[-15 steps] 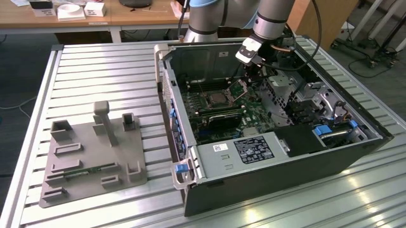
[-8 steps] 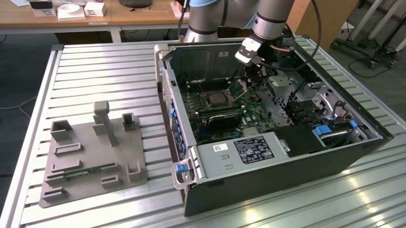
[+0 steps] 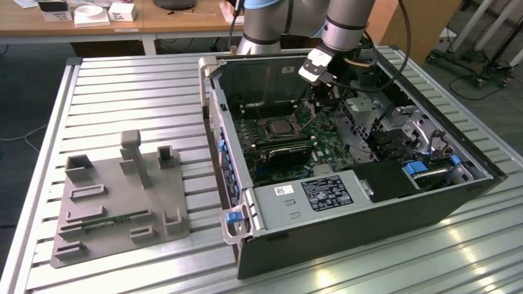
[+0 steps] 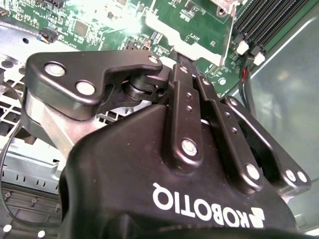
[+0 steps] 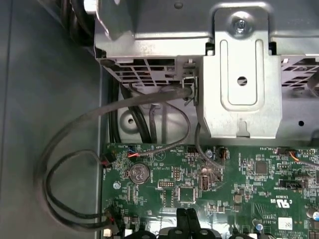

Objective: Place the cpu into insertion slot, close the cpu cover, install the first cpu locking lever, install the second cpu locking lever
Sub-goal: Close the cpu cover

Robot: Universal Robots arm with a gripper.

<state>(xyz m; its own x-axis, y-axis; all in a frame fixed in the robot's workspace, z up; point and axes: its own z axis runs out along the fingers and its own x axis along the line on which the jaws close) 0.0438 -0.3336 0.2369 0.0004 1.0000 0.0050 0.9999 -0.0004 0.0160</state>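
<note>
Find tool point(image 5: 186, 218) pinched narrow, nothing betw. tips. Spot cpu point(image 3: 282, 127) flat in socket — apart from tool, below its tips. Judge it light, stiff, prob. fragile underneath — take by opposite edges.

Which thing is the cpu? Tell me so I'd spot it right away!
Look inside the open computer case, at the green circuit board on its floor. Near the board's middle sits the cpu: a small flat square. Its plain silver-grey top sets it apart from the dark slots and green board around it.
</note>
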